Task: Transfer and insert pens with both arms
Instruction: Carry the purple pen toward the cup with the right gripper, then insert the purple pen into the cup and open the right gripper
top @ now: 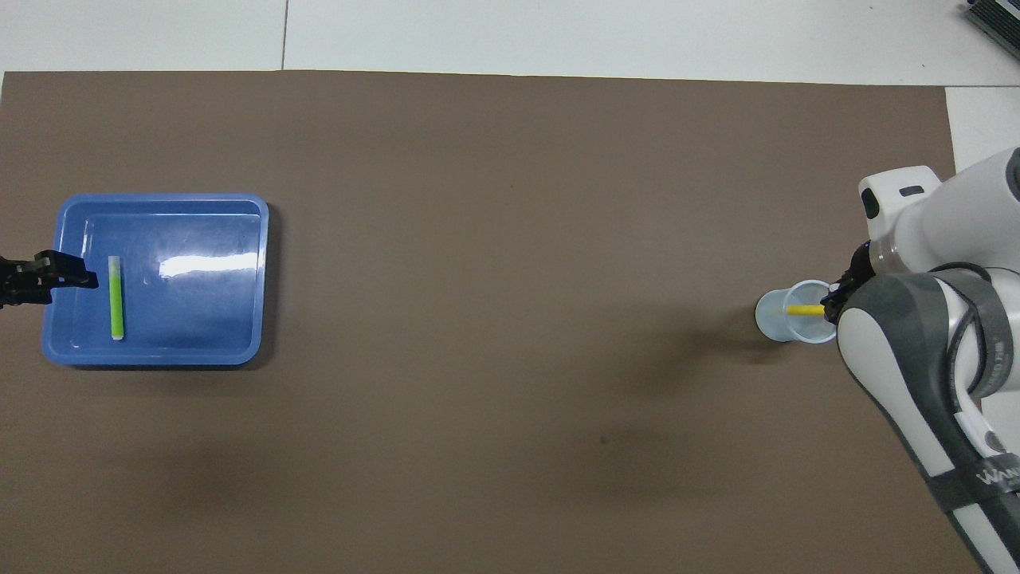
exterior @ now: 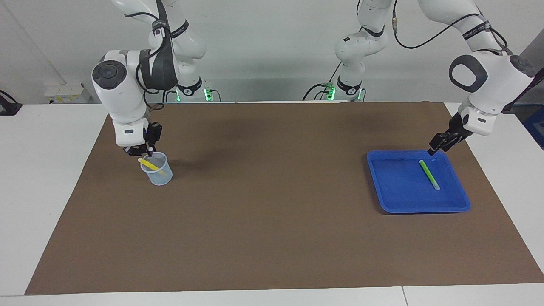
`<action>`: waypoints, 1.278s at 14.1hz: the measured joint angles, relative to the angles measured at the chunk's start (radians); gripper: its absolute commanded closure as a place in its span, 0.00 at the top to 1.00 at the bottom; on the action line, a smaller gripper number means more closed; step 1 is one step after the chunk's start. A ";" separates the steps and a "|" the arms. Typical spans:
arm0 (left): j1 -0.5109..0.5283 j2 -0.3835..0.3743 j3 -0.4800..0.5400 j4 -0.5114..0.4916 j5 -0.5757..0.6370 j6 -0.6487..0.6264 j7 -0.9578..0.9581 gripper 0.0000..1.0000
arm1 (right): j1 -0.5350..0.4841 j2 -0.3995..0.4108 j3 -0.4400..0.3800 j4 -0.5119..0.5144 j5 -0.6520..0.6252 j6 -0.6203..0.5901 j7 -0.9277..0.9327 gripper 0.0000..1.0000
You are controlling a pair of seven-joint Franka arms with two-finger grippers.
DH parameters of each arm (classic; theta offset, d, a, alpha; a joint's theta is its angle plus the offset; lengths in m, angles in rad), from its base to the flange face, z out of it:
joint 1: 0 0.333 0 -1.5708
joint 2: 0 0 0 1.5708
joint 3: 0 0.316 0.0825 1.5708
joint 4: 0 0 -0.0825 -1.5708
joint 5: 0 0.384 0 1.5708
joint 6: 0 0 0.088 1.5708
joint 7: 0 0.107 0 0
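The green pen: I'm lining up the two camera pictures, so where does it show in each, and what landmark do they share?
Facing view: green pen lies in the blue tray, at the picture's right.
Overhead view: green pen lies in the same tray, at the picture's left.
Shared landmark: the clear cup at the table's other end.
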 measured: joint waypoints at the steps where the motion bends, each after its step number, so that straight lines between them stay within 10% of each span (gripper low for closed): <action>1: 0.000 0.016 0.000 0.000 0.006 0.025 0.011 0.69 | -0.001 -0.002 0.001 -0.009 0.000 0.003 0.000 0.00; 18: 0.038 0.246 -0.009 -0.003 0.009 0.309 0.109 0.64 | -0.015 -0.015 0.014 -0.007 0.101 0.051 0.092 0.00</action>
